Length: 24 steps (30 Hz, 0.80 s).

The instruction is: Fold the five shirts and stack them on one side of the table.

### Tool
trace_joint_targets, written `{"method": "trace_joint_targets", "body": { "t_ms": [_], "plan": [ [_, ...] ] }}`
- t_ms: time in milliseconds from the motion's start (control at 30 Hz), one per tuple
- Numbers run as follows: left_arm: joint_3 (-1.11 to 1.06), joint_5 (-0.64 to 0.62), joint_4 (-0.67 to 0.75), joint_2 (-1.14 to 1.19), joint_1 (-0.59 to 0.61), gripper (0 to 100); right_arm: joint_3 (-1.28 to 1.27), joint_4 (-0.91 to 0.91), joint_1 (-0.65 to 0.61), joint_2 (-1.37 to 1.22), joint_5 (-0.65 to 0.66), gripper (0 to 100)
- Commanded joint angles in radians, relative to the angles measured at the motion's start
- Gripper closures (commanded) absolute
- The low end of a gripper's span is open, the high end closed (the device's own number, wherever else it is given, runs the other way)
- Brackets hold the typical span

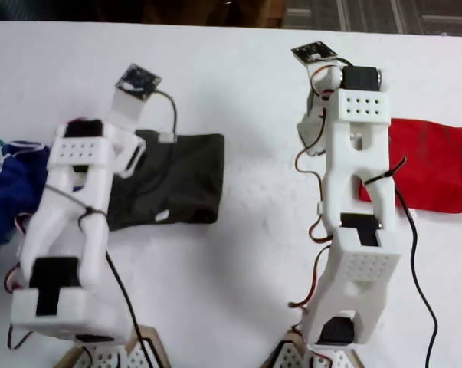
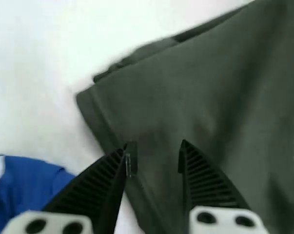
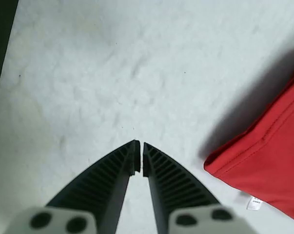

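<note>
A folded dark grey cloth shirt [image 1: 181,172] is seen under the opened left gripper [image 2: 155,150] — blue shirt [image 1: 8,184] beside it, red shirt [image 1: 437,172] well apart: three counted. The right gripper [image 3: 140,146] is closed, empty.

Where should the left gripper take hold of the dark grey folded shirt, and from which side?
Grip the dark grey folded shirt at its edge nearest the blue shirt, probably coming down from above. That edge lies flat on the white table, and the open left gripper hangs right over it.
</note>
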<state>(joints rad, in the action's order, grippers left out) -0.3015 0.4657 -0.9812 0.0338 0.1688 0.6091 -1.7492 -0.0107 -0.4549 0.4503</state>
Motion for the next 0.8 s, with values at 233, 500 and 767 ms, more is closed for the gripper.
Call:
{"method": "trace_joint_targets", "body": {
  "t_ms": [233, 500, 767],
  "plan": [
    [0.082, -0.018, 0.032, 0.180, 0.032, 83, 0.003, 0.031, 0.002, 0.058, -0.011, 98.1],
    [0.139, -0.018, -0.153, 0.086, 0.040, 83, 0.003, 0.038, -0.059, 0.058, -0.012, 98.1],
    [0.128, -0.009, -0.423, -0.058, 0.064, 83, 0.002, -0.012, -0.317, 0.058, -0.012, 98.1]
  ]
}}
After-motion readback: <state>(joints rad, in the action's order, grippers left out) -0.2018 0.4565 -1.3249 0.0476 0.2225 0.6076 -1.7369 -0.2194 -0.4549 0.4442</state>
